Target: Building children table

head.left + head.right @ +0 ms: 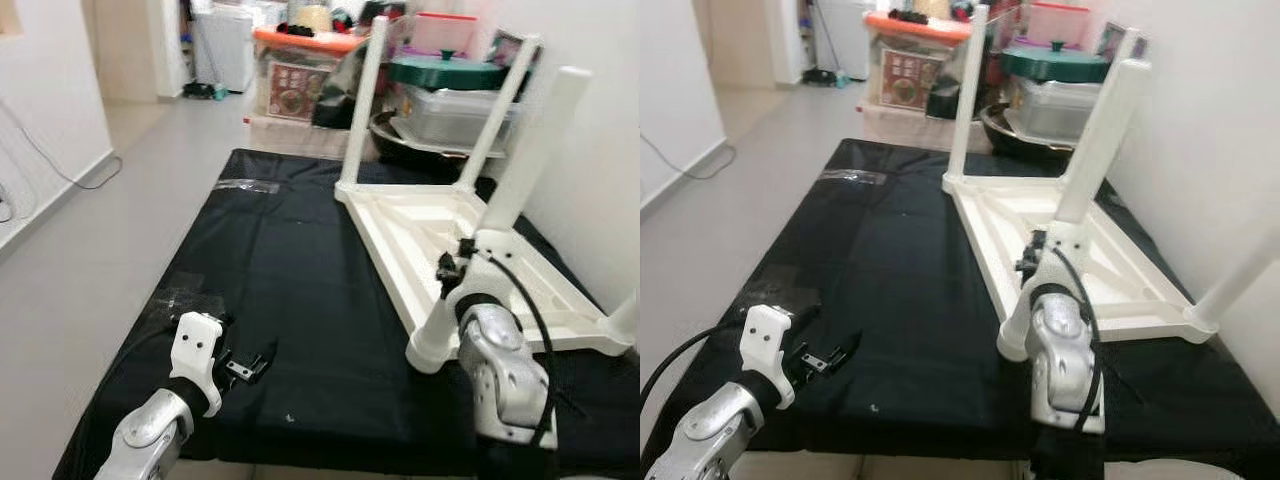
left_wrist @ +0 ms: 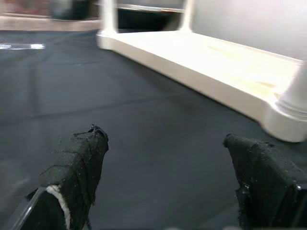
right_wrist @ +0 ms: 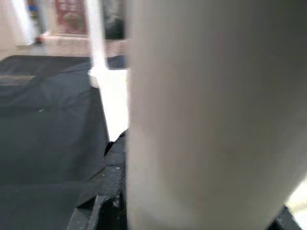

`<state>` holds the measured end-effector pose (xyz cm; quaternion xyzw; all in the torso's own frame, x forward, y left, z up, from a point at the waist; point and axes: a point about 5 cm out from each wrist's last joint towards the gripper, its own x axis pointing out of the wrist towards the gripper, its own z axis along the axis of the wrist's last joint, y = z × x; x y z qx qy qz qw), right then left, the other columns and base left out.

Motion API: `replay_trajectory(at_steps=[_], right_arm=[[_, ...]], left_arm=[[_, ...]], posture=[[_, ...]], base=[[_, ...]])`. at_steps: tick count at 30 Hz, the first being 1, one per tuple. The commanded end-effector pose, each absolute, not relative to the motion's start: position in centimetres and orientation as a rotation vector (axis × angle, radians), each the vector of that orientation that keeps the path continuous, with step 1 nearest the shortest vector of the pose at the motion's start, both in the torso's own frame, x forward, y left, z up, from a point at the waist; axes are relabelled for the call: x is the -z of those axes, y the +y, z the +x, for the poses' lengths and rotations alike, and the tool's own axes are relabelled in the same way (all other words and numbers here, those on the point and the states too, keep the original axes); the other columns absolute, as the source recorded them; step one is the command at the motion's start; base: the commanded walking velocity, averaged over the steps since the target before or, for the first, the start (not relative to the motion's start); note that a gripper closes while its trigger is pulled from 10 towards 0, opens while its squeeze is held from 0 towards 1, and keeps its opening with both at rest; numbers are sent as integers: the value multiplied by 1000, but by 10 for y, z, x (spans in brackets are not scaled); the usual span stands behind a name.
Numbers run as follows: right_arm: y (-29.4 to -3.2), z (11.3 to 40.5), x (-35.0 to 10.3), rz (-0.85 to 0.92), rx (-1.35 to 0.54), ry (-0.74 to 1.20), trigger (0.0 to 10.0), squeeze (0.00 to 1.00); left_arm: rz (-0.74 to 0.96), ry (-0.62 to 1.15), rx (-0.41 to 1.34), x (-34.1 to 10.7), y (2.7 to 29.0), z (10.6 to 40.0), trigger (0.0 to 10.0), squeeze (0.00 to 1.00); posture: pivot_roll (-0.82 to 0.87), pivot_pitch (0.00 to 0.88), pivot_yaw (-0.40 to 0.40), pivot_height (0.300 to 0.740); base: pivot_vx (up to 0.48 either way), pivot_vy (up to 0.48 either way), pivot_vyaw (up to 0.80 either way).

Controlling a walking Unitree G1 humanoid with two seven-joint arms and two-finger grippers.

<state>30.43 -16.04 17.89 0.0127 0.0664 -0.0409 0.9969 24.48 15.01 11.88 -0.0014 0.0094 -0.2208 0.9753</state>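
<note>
A white children's table (image 1: 420,225) lies upside down on a black cloth (image 1: 290,270), its legs pointing up. My right gripper (image 1: 455,265) is shut on the near-left leg (image 1: 535,150), partway up, well above its socket at the table's corner. That leg (image 3: 201,120) looms close in the right wrist view, with a black finger (image 3: 103,211) beside it. Two far legs (image 1: 365,100) stand at the back corners. My left gripper (image 1: 250,368) hovers open well above the cloth at the near left, its fingers (image 2: 76,172) wide apart and holding nothing.
Stacked storage boxes and pots (image 1: 450,100) crowd the back behind the table. A white wall (image 1: 600,180) runs close on the right. Bare grey floor (image 1: 110,210) lies to the left. A strip of clear tape (image 1: 245,185) sits on the cloth's far left.
</note>
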Motion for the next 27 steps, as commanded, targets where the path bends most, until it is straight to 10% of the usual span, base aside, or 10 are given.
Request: replay_trajectory(at_steps=[1,3,4,10,20,21,23,24,27], right_arm=[[-149,306,-167,55,-8,206,10000,1000],[-141,314,-177,78,-145,183,10000,1000],[-140,318,-185,93,-234,152,10000,0],[-139,310,-232,15,-792,-78,10000,0],[-114,313,-210,-72,-1104,-25,9294,0],[-109,316,-204,-57,-1093,-3,5255,0],[-106,321,-201,-39,-1060,15,3961,0],[-106,329,-195,-26,-971,51,0,0],[-128,354,-166,-35,-447,240,0,0]], left_arm=[[-1,17,475,-119,145,243,10000,0],[2,17,478,-119,145,244,10000,0],[-1,11,475,-121,146,245,10000,0],[4,6,467,-121,149,247,10000,0],[2,-7,468,-124,146,247,10000,0],[5,-5,468,-123,146,247,10000,0],[6,-6,466,-123,146,247,10000,0],[6,-7,462,-124,147,247,10000,0],[5,-1,462,-123,149,245,10000,0]], posture=[[70,0,-118,740],[76,0,-124,740],[82,0,-128,740],[83,0,-133,740],[117,0,-160,740],[122,0,-166,740],[126,0,-171,740],[126,0,-171,740],[120,0,-157,740]], base=[[0,0,0],[0,0,0],[0,0,0],[0,0,0],[0,0,0],[0,0,0],[0,0,0],[0,0,0],[0,0,0]])
